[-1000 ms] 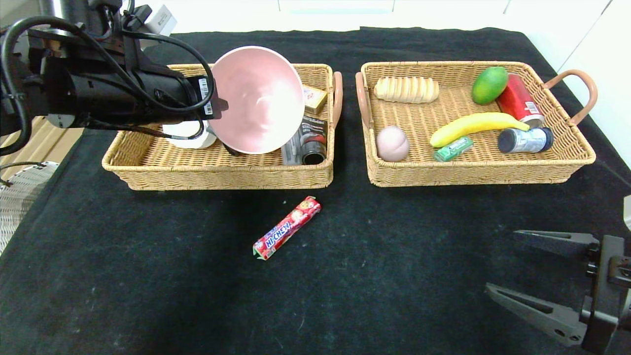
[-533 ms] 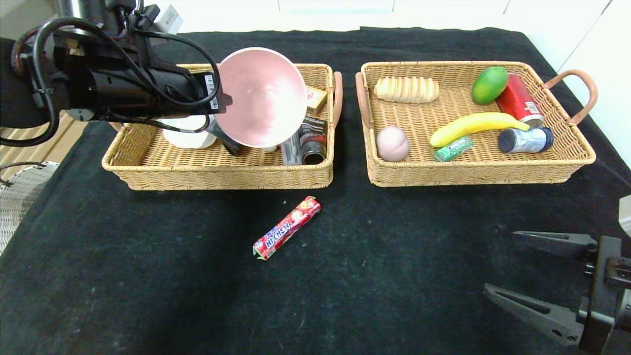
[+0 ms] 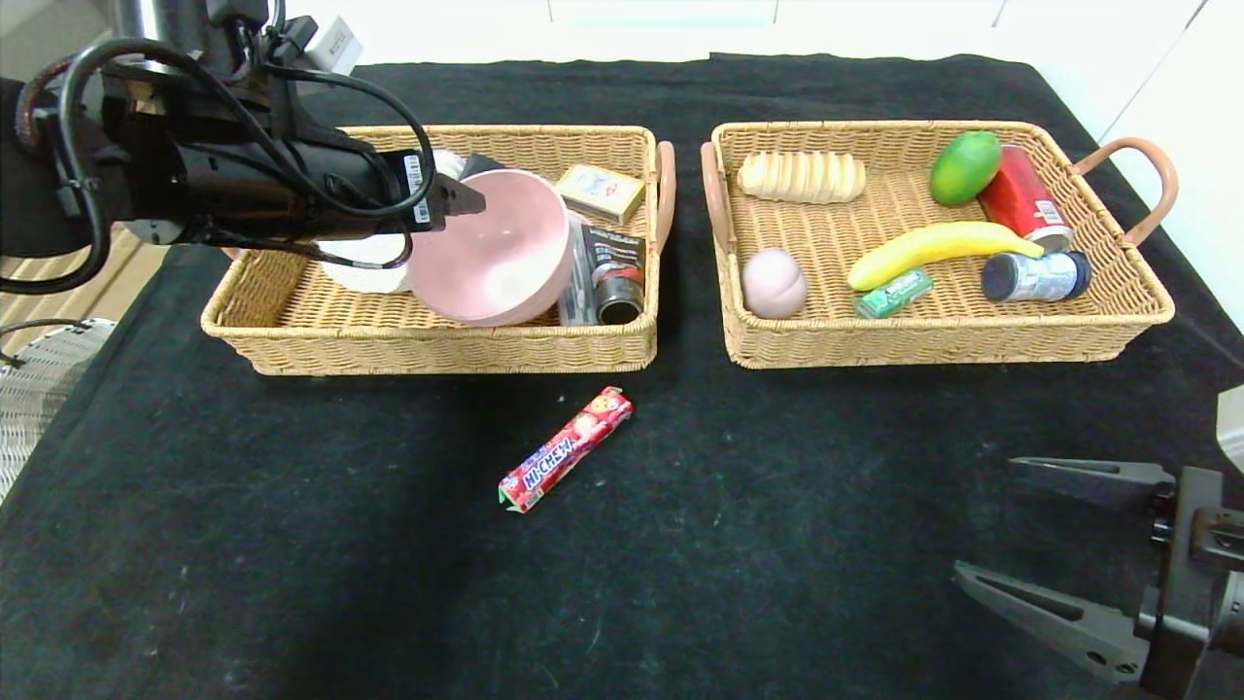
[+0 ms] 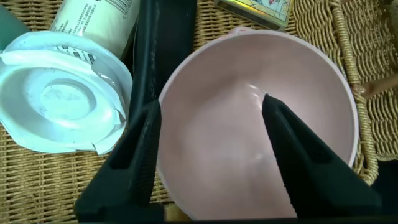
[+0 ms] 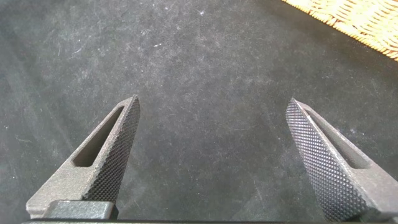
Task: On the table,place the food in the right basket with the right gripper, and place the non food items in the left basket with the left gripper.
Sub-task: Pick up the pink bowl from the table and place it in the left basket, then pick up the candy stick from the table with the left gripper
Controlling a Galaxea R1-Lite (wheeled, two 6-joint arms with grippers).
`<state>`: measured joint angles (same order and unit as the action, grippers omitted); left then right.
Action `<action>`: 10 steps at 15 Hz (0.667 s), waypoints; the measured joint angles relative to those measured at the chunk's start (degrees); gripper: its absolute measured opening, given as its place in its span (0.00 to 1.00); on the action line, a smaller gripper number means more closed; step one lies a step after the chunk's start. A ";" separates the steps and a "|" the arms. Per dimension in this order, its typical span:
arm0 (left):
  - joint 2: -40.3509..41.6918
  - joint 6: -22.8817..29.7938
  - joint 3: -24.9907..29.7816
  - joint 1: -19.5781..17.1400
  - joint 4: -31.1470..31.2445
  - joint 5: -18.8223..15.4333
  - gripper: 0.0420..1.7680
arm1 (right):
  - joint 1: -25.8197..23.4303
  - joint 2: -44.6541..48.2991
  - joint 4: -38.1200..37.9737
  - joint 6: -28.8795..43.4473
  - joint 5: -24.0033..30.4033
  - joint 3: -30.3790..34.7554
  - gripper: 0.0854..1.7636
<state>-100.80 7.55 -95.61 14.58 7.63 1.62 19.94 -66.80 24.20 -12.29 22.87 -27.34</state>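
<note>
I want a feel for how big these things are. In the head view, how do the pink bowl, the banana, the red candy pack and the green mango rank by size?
Largest to smallest, as they look:
1. pink bowl
2. banana and red candy pack: both long and slim, the banana thicker; the pack lies nearer the camera, so their order is unsure
3. green mango

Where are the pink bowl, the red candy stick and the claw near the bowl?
pink bowl [image 3: 491, 251]: head view, on its inner surface, in the left basket.
red candy stick [image 3: 565, 449]: head view, mid-wrapper, on the black cloth.
left gripper [image 4: 214, 130]: left wrist view, midway between its spread fingertips, straddling the bowl's rim.
</note>
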 joint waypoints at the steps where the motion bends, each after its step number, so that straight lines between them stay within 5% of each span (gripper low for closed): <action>1: 0.76 -0.05 0.82 0.07 0.05 0.00 0.72 | -0.02 0.00 0.00 0.00 -0.02 0.00 0.97; 6: 5.71 -4.44 6.14 1.97 0.02 0.02 0.84 | 0.06 0.00 0.00 -0.09 0.04 0.20 0.97; 10: 10.23 -12.45 14.47 7.22 0.20 0.09 0.89 | 0.01 0.24 0.05 -0.11 0.00 0.20 0.97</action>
<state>-90.58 -4.90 -81.14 21.80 7.83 1.71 19.96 -66.56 24.25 -12.40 22.87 -27.15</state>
